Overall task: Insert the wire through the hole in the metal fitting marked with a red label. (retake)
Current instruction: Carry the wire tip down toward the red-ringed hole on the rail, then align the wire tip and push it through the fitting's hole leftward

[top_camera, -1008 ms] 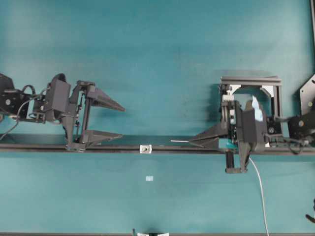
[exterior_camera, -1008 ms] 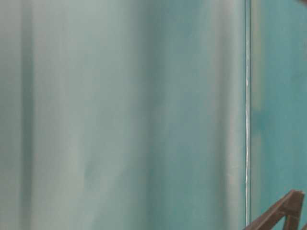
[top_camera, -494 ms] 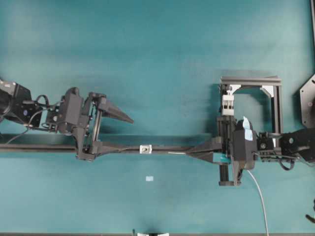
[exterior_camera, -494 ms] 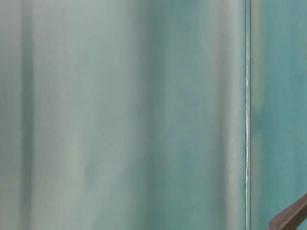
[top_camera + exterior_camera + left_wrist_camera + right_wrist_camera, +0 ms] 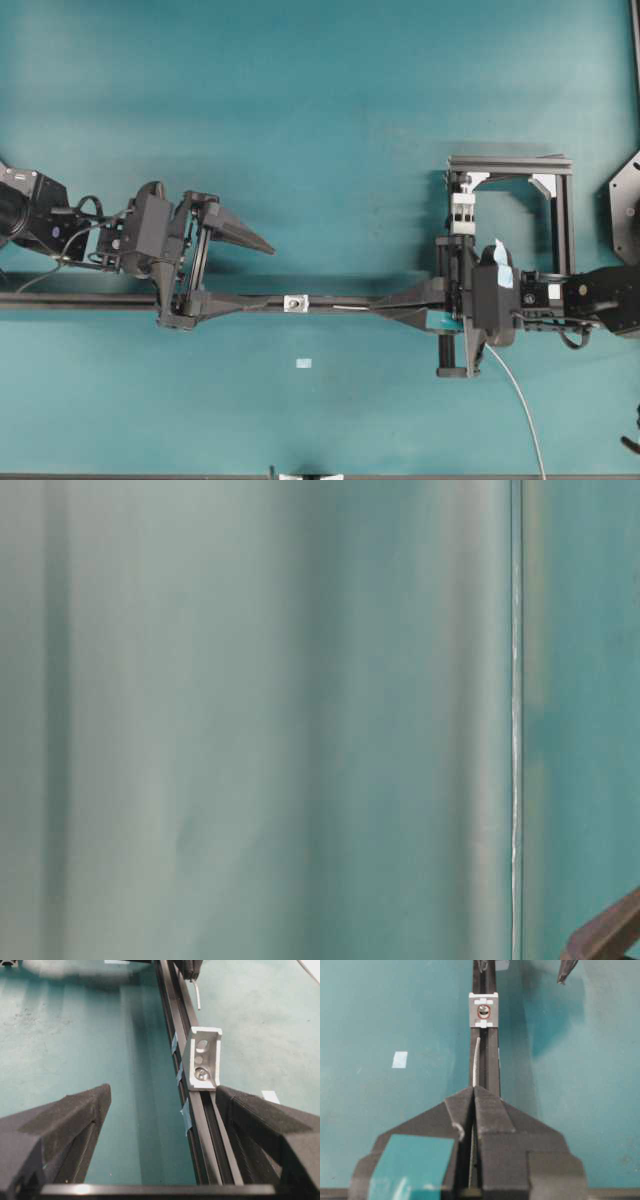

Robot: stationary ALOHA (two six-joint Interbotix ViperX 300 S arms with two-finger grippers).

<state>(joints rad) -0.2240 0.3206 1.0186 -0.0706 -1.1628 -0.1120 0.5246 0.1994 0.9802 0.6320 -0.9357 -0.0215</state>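
The metal fitting point(image 5: 295, 302) is a small silvery square block standing on the black rail point(image 5: 100, 300). In the right wrist view a red ring marks the hole point(image 5: 483, 1011) in the fitting point(image 5: 483, 1022). My right gripper point(image 5: 375, 305) is shut on the wire point(image 5: 350, 308), whose straight tip points along the rail at the fitting, a short gap away. From the right wrist the wire point(image 5: 476, 1060) leaves the shut gripper point(image 5: 474, 1089) and ends just below the fitting. My left gripper point(image 5: 266, 272) is open, one finger lying on the rail just left of the fitting point(image 5: 202, 1060).
A black frame point(image 5: 560, 200) holding a white slotted clamp point(image 5: 461, 210) stands behind the right arm. A small pale flat rectangle point(image 5: 304, 363) lies in front of the rail. The wire's tail point(image 5: 515, 400) trails to the front edge. The table-level view is a teal blur.
The left gripper has moved right toward the fitting, its near finger dropping onto the rail. The right gripper has shifted forward onto the rail line and left, bringing the wire tip closer.
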